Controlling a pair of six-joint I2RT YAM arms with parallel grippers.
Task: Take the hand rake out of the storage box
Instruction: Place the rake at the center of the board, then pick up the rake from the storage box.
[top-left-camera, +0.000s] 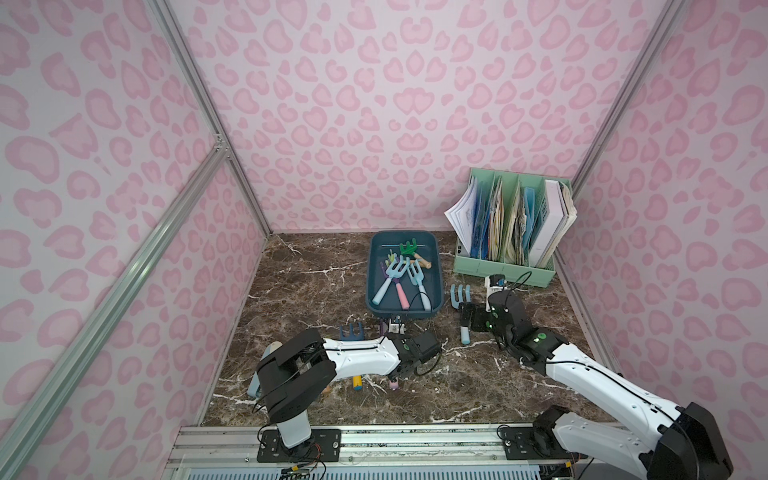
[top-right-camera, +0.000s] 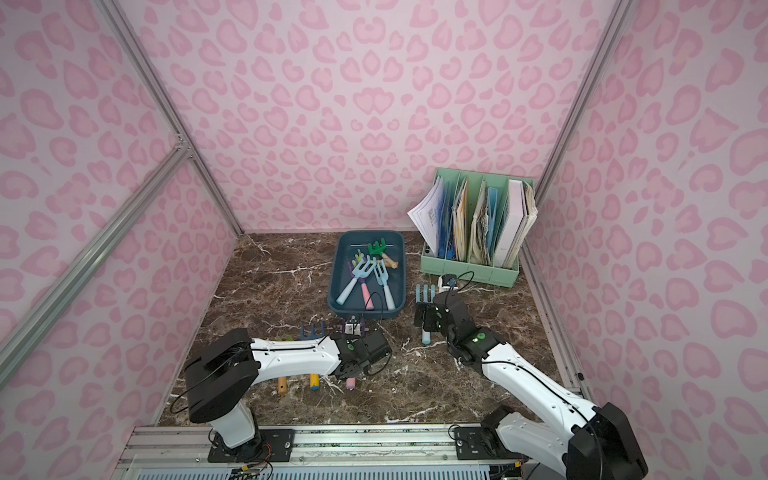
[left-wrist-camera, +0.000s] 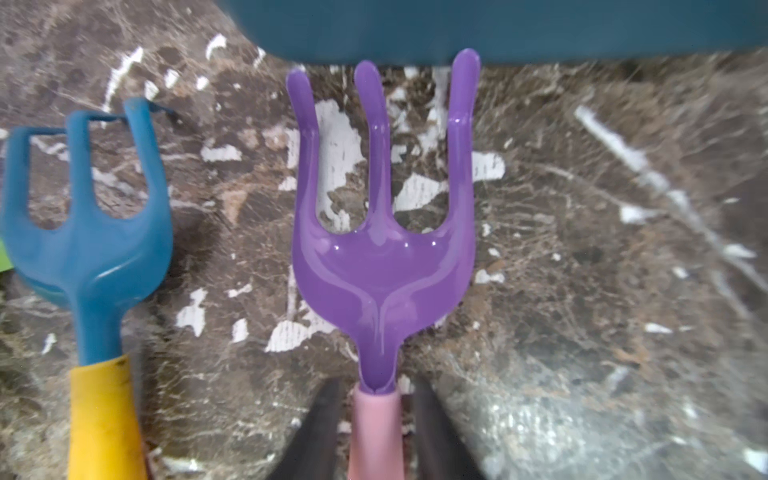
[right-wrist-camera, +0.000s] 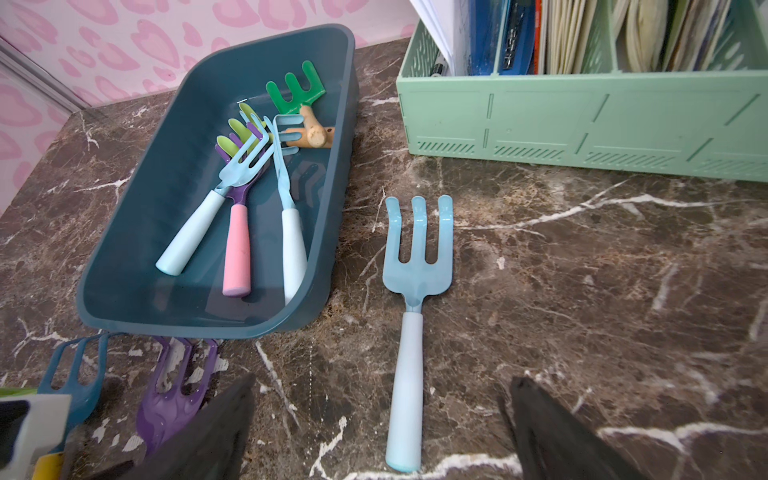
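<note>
Far left, a dark blue hand rake (left-wrist-camera: 91, 249) with a yellow handle lies on the marble tabletop (top-left-camera: 299, 291). Just right of it and parallel lies the purple hand rake (left-wrist-camera: 382, 266). My left gripper (left-wrist-camera: 376, 384) straddles its pink handle, jaws parted, with a thin gap on either side and no grip. Its long axis runs near to far, and the tines point far, up to the near wall of the storage box (top-left-camera: 386, 312); contact I cannot confirm. Left of the box the marble lies open up to the wall panel. Inside the box, several hand rakes (top-left-camera: 401, 286) lie crossed, tines toward the far end. Just right of the box, outside it, a light blue hand rake (right-wrist-camera: 409, 291) lies flat, tines far. My right gripper (right-wrist-camera: 382, 380) hangs over its handle, jaws wide apart, touching nothing. Far right stands the mint-green file organizer (top-left-camera: 505, 270), close to the right wall.
</note>
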